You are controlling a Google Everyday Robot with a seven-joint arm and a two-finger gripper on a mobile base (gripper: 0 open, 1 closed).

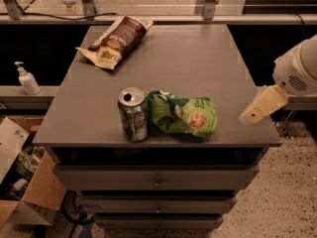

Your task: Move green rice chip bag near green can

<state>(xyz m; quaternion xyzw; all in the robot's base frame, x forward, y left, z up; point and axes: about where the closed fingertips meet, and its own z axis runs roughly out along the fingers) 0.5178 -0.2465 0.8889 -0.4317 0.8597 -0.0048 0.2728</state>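
Note:
The green rice chip bag (184, 115) lies flat near the front edge of the grey cabinet top (198, 58), its left end touching the green can (133, 114). The can stands upright just left of the bag, with its silver top showing. My gripper (258, 106), cream-coloured, hangs with its fingertips over the top near the right edge, to the right of the bag and apart from it. It holds nothing.
A longer brown and cream snack bag (114, 41) lies at the back left of the top. Drawers (157, 182) are below the front edge. A soap bottle (26, 78) stands on a ledge at the left and cardboard boxes (20, 182) sit on the floor.

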